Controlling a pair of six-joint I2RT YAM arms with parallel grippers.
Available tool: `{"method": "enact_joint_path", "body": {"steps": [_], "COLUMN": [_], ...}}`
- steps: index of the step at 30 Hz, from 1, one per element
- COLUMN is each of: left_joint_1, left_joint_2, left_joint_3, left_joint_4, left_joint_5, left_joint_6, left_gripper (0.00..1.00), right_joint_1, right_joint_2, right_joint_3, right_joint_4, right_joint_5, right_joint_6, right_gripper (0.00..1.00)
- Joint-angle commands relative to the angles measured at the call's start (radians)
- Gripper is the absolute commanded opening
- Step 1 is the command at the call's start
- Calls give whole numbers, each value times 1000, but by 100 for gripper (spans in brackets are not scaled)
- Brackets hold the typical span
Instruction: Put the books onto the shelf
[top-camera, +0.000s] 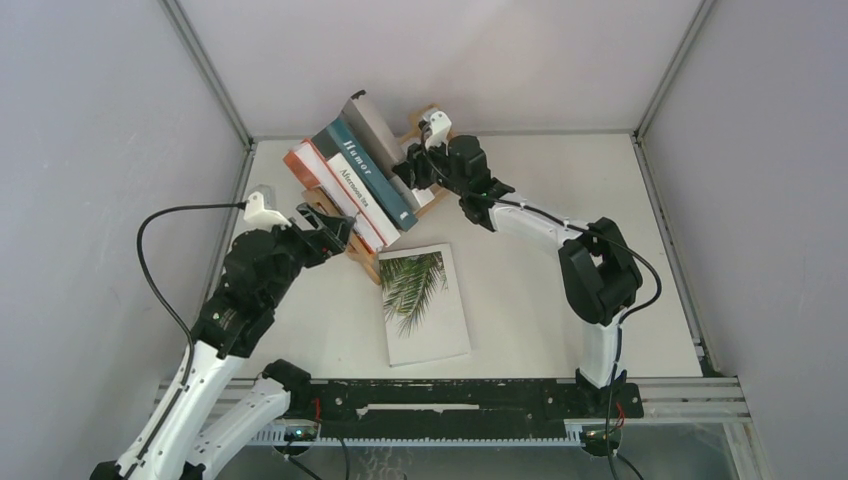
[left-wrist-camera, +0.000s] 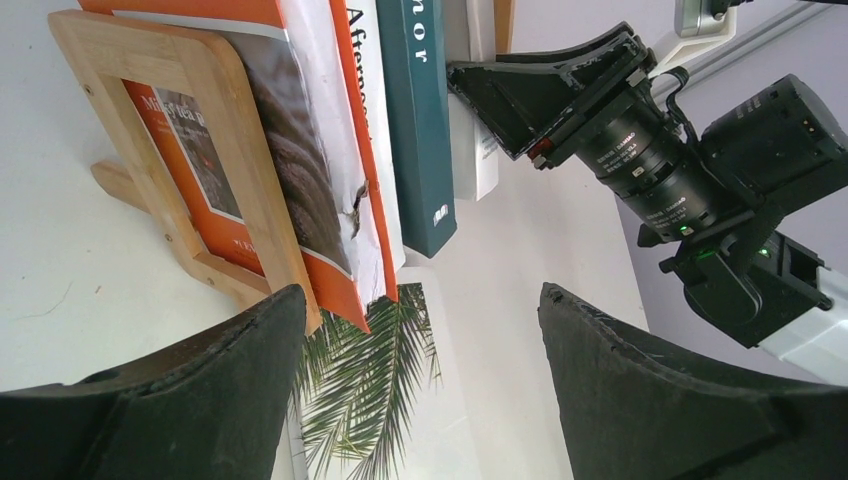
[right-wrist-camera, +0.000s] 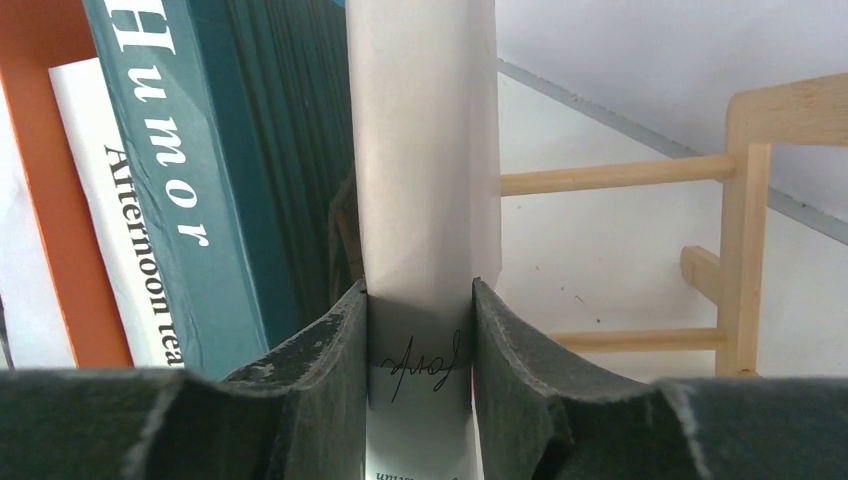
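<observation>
**Four books racked, one flat**

On your table, the shelf holds the orange-red book, white book, teal book and grey book, all leaning. The palm-leaf book lies flat just in front. Your right gripper pinches the grey book's spine. Your left gripper stands wide, empty, near the shelf's end.

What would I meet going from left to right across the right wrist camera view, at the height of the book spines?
orange-red book → white Afternoon tea book → teal Humor book → grey-white book → shelf end frame
</observation>
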Motion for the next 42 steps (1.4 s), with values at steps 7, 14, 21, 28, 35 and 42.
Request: {"method": "enact_joint_path", "body": {"steps": [7, 14, 21, 28, 35, 42], "left_joint_1": [11, 10, 11, 9, 9, 9], "left_joint_2": [-52, -81, -109, -136, -169, -214], "left_joint_3": [-29, -26, -33, -39, -47, -62], "left_joint_4": [29, 5, -1, -14, -36, -69], "left_joint_5": [-11, -14, -12, -15, -20, -27], "left_joint_6": [-14, -33, -61, -73, -82, -80], "left_gripper": [90, 89, 89, 89, 89, 89], "right_joint_1": [48, 62, 69, 78, 94, 115], "right_joint_2": [-35, -82, -137, -194, -255, -296], "right_joint_3": [-44, -54, -64, -76, -81, -91], "right_joint_4": [42, 7, -33, -72, -117, -146], "right_joint_5": [16, 32, 44, 53, 88, 126], "right_joint_6": [-12, -13, -26, -32, -44, -50], "right_gripper": [59, 63, 64, 65, 65, 65]}}
